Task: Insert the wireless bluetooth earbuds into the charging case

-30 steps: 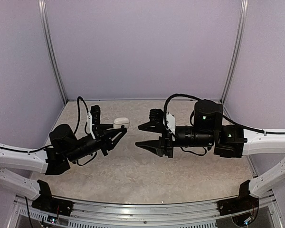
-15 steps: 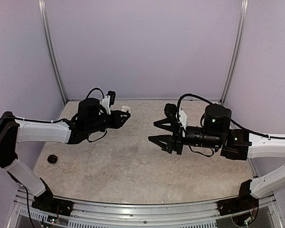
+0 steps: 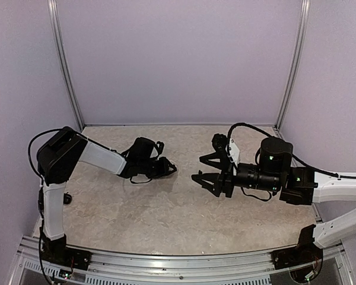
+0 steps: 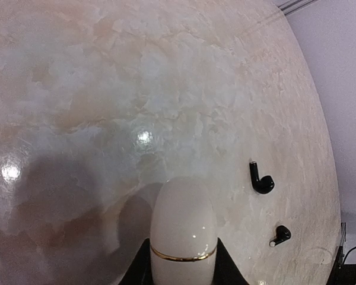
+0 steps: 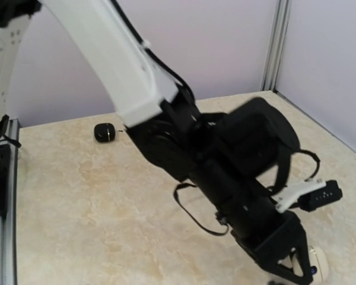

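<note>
L hand (image 3: 168, 169) is clamped on the white charging case (image 4: 183, 233), lid shut at its gold seam, held low over the table (image 4: 107, 89). R hand (image 3: 197, 168) hangs spread & empty just opposite. Two black earbuds (image 4: 261, 179) lie on the table near each other; no white ones visible. Step looks like presenting the case; next move prob needs R hand to open the lid w/o knocking the case loose

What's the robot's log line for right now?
left gripper: holding white case | right gripper: open | black earbuds: loose on table
</note>
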Controlling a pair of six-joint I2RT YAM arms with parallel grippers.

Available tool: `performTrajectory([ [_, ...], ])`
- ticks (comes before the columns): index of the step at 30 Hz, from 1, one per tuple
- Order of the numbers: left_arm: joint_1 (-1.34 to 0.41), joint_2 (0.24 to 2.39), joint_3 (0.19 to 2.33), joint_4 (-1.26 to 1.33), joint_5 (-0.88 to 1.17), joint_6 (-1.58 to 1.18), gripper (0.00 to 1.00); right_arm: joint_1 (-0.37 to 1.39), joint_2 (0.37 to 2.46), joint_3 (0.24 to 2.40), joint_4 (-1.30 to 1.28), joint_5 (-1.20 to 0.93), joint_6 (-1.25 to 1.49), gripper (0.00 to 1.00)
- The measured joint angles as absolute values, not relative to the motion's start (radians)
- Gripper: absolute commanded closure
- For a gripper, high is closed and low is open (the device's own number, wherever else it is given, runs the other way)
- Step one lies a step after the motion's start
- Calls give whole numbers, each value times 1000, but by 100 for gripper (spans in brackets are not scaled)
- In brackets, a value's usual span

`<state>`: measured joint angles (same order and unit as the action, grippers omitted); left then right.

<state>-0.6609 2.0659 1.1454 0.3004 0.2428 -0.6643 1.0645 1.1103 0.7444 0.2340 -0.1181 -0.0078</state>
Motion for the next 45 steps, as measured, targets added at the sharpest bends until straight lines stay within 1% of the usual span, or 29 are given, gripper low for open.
performTrajectory([
  [2, -653, 2105, 1172, 296, 254, -682, 91, 1065, 1110, 743, 234, -118, 0, 35],
  [3, -648, 2119, 1187, 289, 257, -689, 90, 1064, 1110, 743, 234, -118, 2, 35],
  [8, -632, 2154, 1241, 256, 254, -710, 75, 1064, 1110, 743, 234, -118, 8, 34],
  [12, -621, 2158, 1252, 241, 255, -725, 58, 1064, 1110, 743, 236, -119, 10, 34],
  [16, -611, 2158, 1267, 231, 257, -736, 47, 1064, 1111, 743, 237, -119, 9, 33],
  [18, -605, 2155, 1268, 230, 255, -736, 37, 1064, 1111, 743, 237, -119, 9, 33],
  [21, -598, 2137, 1266, 209, 235, -731, 30, 1064, 1114, 743, 238, -120, 9, 33],
  [22, -596, 2125, 1260, 194, 219, -728, 23, 1064, 1117, 743, 237, -120, 9, 33],
  [24, -588, 2093, 1239, 156, 179, -715, 17, 1064, 1121, 743, 237, -122, 9, 33],
  [25, -586, 2079, 1232, 139, 163, -710, 9, 1064, 1122, 743, 238, -123, 8, 33],
  [26, -583, 2060, 1219, 119, 141, -706, 3, 1064, 1122, 743, 237, -123, 4, 32],
  [27, -579, 2041, 1205, 98, 120, -696, 1, 1064, 1122, 743, 238, -123, 0, 32],
  [31, -574, 1934, 1136, 16, 12, -683, 1, 1064, 1124, 743, 245, -123, -11, 31],
  [37, -548, 1668, 1003, -107, -174, -697, 1, 1056, 1124, 741, 266, -130, -21, 30],
  [45, -400, 1367, 889, -341, -415, -872, 1, 1038, 1130, 710, 305, -147, -25, 30],
])
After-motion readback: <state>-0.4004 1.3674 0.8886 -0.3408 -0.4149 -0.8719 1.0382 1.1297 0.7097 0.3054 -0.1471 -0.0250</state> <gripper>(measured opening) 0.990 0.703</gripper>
